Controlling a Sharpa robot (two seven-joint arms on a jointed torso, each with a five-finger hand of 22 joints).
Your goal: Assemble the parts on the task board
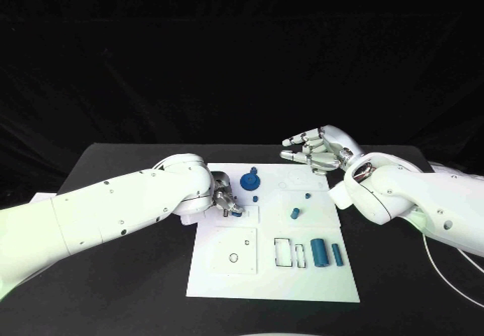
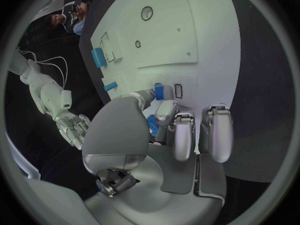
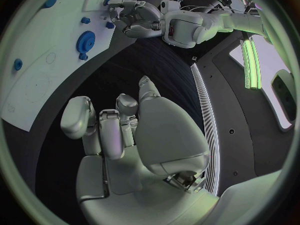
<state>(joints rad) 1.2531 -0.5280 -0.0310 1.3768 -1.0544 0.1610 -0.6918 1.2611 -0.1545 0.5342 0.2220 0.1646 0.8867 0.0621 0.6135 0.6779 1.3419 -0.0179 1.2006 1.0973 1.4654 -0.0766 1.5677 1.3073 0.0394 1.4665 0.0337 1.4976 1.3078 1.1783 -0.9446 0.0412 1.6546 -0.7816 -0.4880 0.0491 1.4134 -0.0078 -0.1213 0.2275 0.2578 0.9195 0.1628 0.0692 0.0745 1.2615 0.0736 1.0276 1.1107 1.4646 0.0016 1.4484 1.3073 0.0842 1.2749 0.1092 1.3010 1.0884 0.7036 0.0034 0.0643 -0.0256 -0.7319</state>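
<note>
White and flat, the task board [image 1: 272, 273] lies in the middle of the black table [image 1: 121, 280], and everything below is placed against it. At the board's left edge, about halfway along its far half, the left hand [image 1: 224, 199] reaches in over the plate with its fingers curled down; the left wrist view shows a small blue part [image 2: 159, 91] pinched at the fingertips [image 2: 164, 110], close beside a small rectangular slot [image 2: 178, 90] in the board. Just beyond that hand, toward the board's far edge, sits a blue gear [image 1: 251, 184]. Further right, near the board's middle, a small blue peg [image 1: 294, 213] stands on the plate, with another small blue piece [image 1: 305, 196] beyond it. In the board's near right quarter two blue cylinders [image 1: 319, 252] lie side by side next to rectangular outlines. Off the board's far right corner the right hand [image 1: 315, 150] hovers above the table, fingers curled loosely with nothing in them.
</note>
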